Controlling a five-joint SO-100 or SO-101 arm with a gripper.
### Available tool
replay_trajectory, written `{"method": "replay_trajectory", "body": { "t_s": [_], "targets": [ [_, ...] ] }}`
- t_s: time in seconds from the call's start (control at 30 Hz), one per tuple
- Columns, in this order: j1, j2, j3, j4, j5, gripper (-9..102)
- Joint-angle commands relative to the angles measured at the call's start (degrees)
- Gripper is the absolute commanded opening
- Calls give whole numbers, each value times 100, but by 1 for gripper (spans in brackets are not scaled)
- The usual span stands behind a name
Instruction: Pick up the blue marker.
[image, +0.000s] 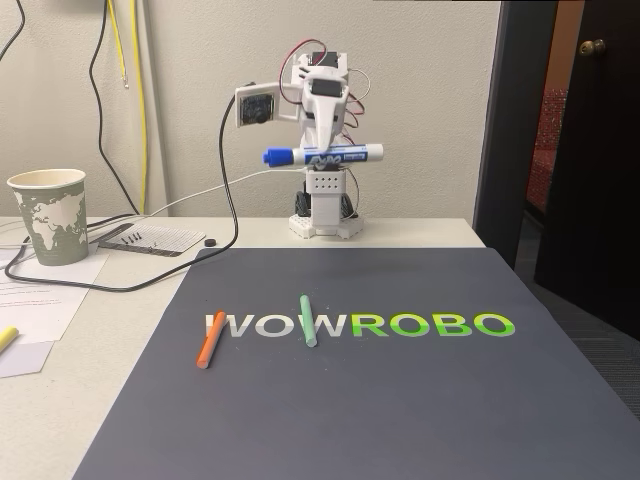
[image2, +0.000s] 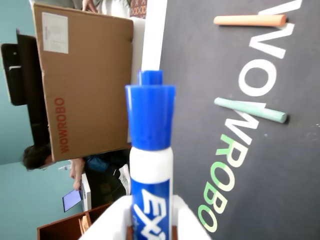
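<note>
The blue marker (image: 360, 153), a thick white Expo barrel with a blue cap, hangs level in the air at the back of the table, cap to the left in the fixed view. My gripper (image: 322, 152) is shut on its middle, high above the dark mat (image: 400, 400). In the wrist view the blue marker (image2: 150, 150) runs up the centre with the cap on top, and my gripper (image2: 150, 220) clamps the barrel between white fingers (image2: 107, 225) at the bottom edge.
A thin orange stick (image: 211, 339) and a thin green stick (image: 308, 320) lie on the mat's WOWROBO lettering. A paper cup (image: 50, 215), papers and cables sit at the left. A cardboard box (image2: 85, 75) stands beyond the table's edge.
</note>
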Motion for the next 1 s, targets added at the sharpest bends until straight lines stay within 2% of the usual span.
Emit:
{"method": "replay_trajectory", "body": {
  "t_s": [0.0, 0.97],
  "targets": [
    [-62, 114, -18, -105, 44, 5],
    [-220, 1143, 308, 352, 132, 5]
  ]
}}
